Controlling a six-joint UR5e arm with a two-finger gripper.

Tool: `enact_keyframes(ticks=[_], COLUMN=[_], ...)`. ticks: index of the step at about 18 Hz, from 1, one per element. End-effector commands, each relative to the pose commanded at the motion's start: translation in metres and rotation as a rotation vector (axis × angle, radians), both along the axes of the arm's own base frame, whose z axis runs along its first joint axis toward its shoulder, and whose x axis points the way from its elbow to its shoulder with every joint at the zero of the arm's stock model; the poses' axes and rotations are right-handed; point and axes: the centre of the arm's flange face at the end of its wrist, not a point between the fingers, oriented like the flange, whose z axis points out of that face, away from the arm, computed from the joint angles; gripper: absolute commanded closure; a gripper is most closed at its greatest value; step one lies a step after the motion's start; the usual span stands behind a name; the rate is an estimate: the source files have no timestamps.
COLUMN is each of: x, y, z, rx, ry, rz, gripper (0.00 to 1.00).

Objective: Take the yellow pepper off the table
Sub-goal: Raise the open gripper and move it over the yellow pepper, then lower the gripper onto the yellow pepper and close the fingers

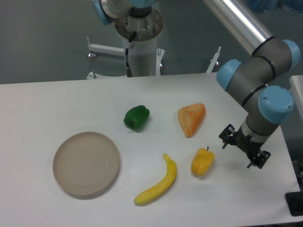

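Nearest the camera, a banana (157, 183) lies on the table (42, 109), curving up toward the right. To its left sits a round beige plate (85, 163), with nothing on it.

Just beyond the banana's upper end, the yellow pepper (202, 161) rests on the table, stem pointing up and to the right. It is free of all other items.

The gripper (243, 150) hangs to the right of the yellow pepper, near it but not touching. Its fingers appear spread, with one dark tip toward the pepper and the other farther right; nothing is between them. The wrist is nearly upright, so the fingers point almost straight down.

Farther back, an orange wedge-shaped piece (191, 118) lies behind the yellow pepper, and a green pepper (137, 117) sits to the left of that wedge. The arm's base column (140, 45) stands behind the far table edge.

Step in hand, by judgement: approach and alignment. The pick has not begun.

Next move, by judgement: shift the gripper left until it is centred over the yellow pepper, descend with one finger on either side of the lobed body, then close. The stem and the nearby banana tip should stay outside the closing path.
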Motion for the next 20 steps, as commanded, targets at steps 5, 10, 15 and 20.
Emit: enact_keyframes(ticks=[5, 10, 15, 20], x=[0.024, 0.041, 0.057, 0.065], y=[0.022, 0.014, -0.001, -0.008], z=[-0.017, -0.027, -0.023, -0.03], rx=[-0.018, -0.036, -0.047, -0.043], ry=[-0.002, -0.012, -0.027, -0.021], rz=[0.068, 0.095, 0.11, 0.101], gripper=[0.0, 0.0, 0.0, 0.0])
